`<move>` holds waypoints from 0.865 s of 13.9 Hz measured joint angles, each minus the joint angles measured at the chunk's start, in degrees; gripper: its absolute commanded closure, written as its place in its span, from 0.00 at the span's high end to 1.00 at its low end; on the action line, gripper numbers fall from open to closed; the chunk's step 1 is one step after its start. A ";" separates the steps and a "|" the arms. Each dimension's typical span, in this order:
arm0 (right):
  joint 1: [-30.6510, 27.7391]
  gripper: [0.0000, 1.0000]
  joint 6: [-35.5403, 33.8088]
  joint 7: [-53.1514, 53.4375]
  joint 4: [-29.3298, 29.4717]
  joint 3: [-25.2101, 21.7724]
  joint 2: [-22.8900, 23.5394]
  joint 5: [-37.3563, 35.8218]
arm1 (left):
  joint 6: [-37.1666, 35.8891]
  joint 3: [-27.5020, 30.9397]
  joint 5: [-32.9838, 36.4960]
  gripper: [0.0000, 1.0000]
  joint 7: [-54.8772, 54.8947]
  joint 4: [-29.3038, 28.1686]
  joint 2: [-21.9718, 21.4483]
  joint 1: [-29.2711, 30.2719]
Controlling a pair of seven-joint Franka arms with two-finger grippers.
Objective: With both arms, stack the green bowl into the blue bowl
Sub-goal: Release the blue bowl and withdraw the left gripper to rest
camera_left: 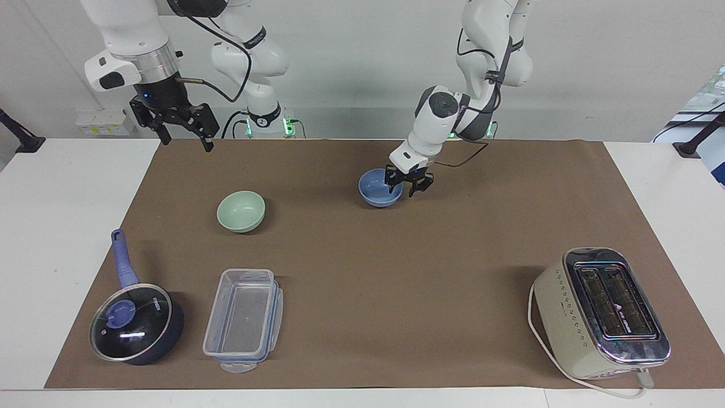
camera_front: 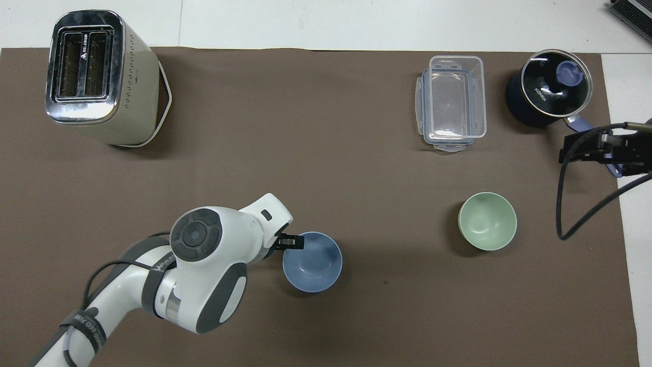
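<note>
The blue bowl [camera_left: 378, 195] [camera_front: 312, 261] stands upright on the brown mat near the robots, about mid-table. My left gripper [camera_left: 408, 185] [camera_front: 290, 242] is open at the bowl's rim on the side toward the left arm's end, just above it and not gripping it. The green bowl [camera_left: 241, 211] [camera_front: 487, 220] stands upright on the mat toward the right arm's end, apart from the blue bowl. My right gripper [camera_left: 182, 131] is open and empty, held high over the mat's corner nearest the right arm's base, and waits; part of it also shows in the overhead view [camera_front: 608, 150].
A cream toaster [camera_left: 600, 311] stands at the corner farthest from the robots at the left arm's end. A clear plastic container [camera_left: 243, 320] and a dark saucepan with a blue handle [camera_left: 136, 326] stand farther from the robots than the green bowl.
</note>
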 measured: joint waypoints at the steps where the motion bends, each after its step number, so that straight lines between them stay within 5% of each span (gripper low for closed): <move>1: -0.01 1.00 0.00 0.00 0.00 0.00 0.00 0.00 | -3.82 0.10 0.01 1.00 0.02 2.12 -0.40 1.82; 5: -0.97 1.00 0.34 -1.89 -0.19 -0.05 0.01 0.00 | -15.82 0.39 0.33 1.00 0.16 9.42 -2.26 9.94; 12: -8.41 1.00 7.19 -14.85 -8.43 -0.40 0.06 0.00 | -21.28 0.65 4.24 1.00 13.85 16.57 -2.60 25.38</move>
